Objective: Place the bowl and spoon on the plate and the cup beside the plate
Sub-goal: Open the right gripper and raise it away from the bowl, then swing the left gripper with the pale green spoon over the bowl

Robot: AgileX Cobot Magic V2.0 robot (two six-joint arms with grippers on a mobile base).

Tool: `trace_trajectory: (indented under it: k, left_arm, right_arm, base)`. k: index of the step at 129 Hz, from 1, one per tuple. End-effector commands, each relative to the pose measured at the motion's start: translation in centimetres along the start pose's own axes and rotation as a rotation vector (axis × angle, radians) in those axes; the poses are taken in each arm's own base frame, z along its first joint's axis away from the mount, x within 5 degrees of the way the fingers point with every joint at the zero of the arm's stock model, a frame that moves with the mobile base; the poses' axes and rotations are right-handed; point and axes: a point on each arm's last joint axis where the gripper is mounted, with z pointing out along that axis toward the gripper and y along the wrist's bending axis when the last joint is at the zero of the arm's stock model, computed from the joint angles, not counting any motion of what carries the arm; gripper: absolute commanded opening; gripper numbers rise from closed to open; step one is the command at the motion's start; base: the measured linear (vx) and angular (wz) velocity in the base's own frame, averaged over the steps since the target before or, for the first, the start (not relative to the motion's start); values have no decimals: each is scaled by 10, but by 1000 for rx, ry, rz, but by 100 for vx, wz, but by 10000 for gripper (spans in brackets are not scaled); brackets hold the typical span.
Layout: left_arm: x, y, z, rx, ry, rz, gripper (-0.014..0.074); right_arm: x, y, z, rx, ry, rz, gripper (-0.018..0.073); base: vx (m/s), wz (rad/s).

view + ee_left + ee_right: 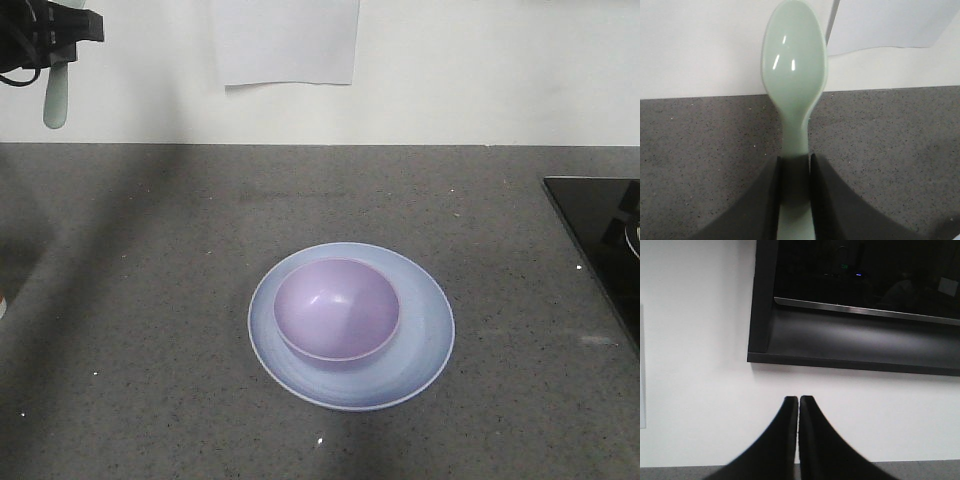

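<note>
The spoon (795, 75) hangs aloft; the bowl (337, 308) sits on the plate (425, 340).
The left tool (795, 159) pinches the spoon's handle high above the grey tabletop (150, 300); the bowl is empty; the right tool (799, 400), pressed together, faces a black-framed panel (855, 340).

We find no words, numbers or brand marks to read; the white sheet (287, 40) on the wall (500, 70) looks blank.
</note>
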Motion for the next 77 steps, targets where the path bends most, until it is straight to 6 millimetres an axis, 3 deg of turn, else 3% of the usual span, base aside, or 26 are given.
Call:
trace_trajectory:
  k: [1,41,61,77]
  left_arm:
    - [-18,-4,-25,23,-137,-12,-7]
    - [-16,-4,-22,25,-110,-17,-7]
    - [-9,-11,-14,106,-29,-66,-7]
    - [1,-26,-9,233,54,55,-7]
  right_arm:
    - [-14,-6,-7,2,-80,-16,-4]
    - [-14,-6,-7,2,-80,-16,-4]
    - [-14,-6,-7,2,-80,-16,-4]
    - [-14,-6,-7,1,-81,-16,-5]
  base:
    - [0,0]
    - [0,0]
    - [0,0]
    - [0,0]
